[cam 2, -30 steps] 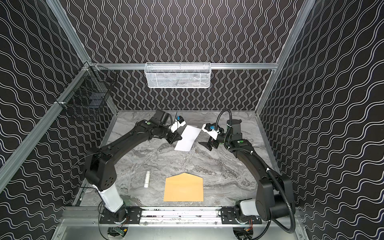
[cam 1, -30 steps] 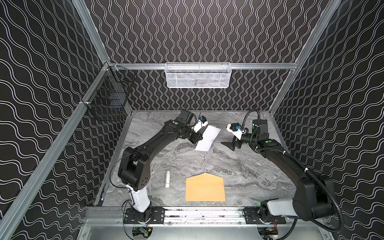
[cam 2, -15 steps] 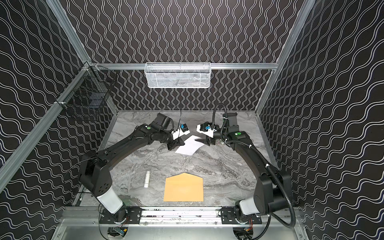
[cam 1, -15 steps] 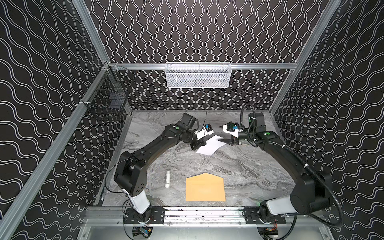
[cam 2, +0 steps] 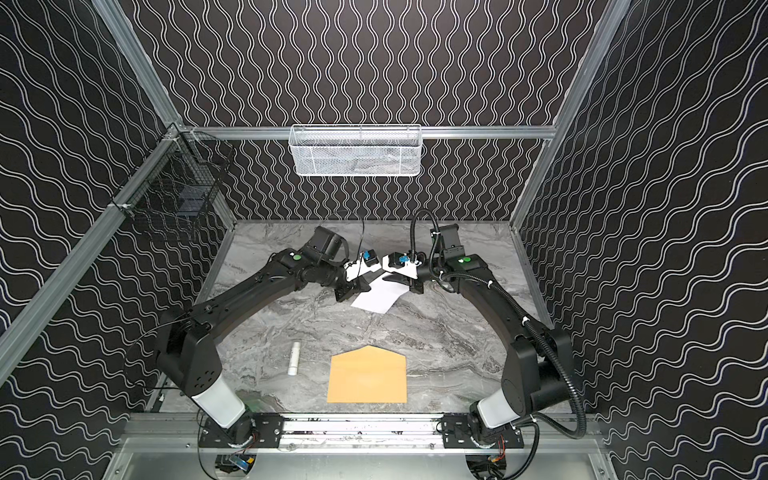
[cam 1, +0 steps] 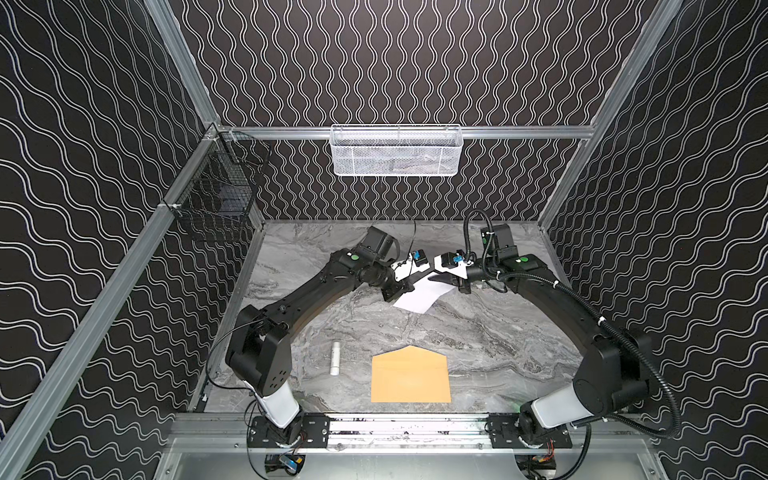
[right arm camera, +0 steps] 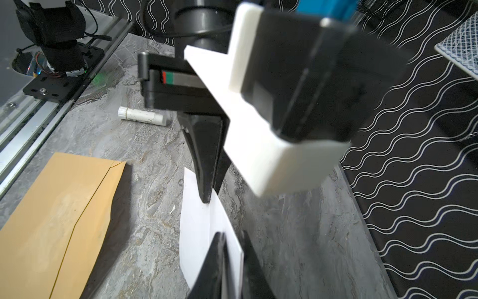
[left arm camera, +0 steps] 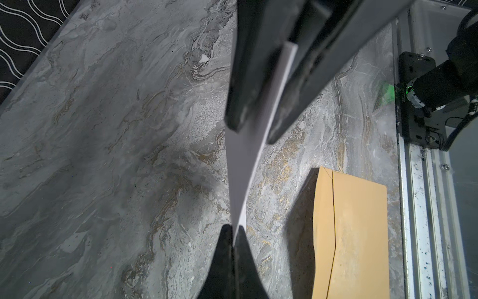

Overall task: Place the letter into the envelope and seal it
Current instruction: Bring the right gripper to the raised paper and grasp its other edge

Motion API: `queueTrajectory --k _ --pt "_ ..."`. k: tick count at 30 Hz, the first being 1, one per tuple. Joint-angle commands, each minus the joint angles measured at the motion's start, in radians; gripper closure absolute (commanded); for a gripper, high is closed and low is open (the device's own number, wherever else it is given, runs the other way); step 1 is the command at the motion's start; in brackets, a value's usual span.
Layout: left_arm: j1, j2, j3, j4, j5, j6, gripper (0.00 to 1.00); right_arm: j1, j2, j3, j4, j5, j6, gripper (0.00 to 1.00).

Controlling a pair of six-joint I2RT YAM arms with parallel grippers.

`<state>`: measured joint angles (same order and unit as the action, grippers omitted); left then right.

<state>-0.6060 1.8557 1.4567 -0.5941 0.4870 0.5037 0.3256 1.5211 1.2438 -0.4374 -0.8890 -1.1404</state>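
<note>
— Where's the letter (cam 1: 417, 300)?
— Held up at twelve o'clock from the envelope (cam 1: 410, 380), which lies flat at six o'clock on the table (cam 1: 498, 332), flap open.
— Who has it?
— Both. The left gripper (cam 1: 401, 291) is clamped tight on its nine o'clock edge. The right gripper (cam 1: 436, 277) pinches its two o'clock corner, fingers nearly together on the paper.

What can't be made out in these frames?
Grip of the right gripper on the letter: right wrist view crops the fingers, so clamped or loose is unclear.
The envelope: cropped by both wrist views' edges; its pocket opening is too small in top views.
The white tube: label too small in top views.
The mesh basket: contents obscured by mesh in both top views.
</note>
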Motion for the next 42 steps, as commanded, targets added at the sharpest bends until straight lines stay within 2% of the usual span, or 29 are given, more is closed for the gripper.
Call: queueTrajectory --k 1,4,7,12,16,19,26,32,42 --pt "0.000 0.007 0.011 0.014 -0.001 0.003 1.00 0.002 -0.022 -0.013 -0.008 0.003 -0.017 0.92" --pt "0.000 0.001 -0.001 0.026 -0.007 0.001 1.00 0.001 -0.037 -0.029 0.013 0.017 -0.014 1.00" --pt "0.000 -0.004 -0.019 0.061 -0.024 -0.023 0.99 0.001 -0.041 -0.033 0.026 0.023 -0.002 1.00" --pt "-0.001 -0.023 -0.047 0.104 -0.054 -0.076 0.71 0.001 -0.035 -0.030 0.036 0.030 0.016 1.00" --pt "0.001 -0.073 -0.124 0.164 -0.074 -0.145 0.59 0.001 -0.038 -0.021 0.027 0.039 0.019 1.00" --pt "0.005 -0.095 -0.163 0.175 -0.076 -0.176 0.60 0.001 -0.050 -0.024 0.032 0.043 0.021 1.00" --pt "0.007 -0.122 -0.212 0.138 -0.089 -0.166 0.76 0.001 -0.053 -0.017 0.032 0.048 0.022 1.00" --pt "0.013 -0.116 -0.209 0.151 -0.096 -0.166 0.84 0.001 -0.042 -0.003 0.016 0.051 0.017 1.00" --pt "0.016 -0.086 -0.151 0.203 -0.085 -0.139 0.72 0.002 -0.042 0.001 0.015 0.036 0.016 1.00"
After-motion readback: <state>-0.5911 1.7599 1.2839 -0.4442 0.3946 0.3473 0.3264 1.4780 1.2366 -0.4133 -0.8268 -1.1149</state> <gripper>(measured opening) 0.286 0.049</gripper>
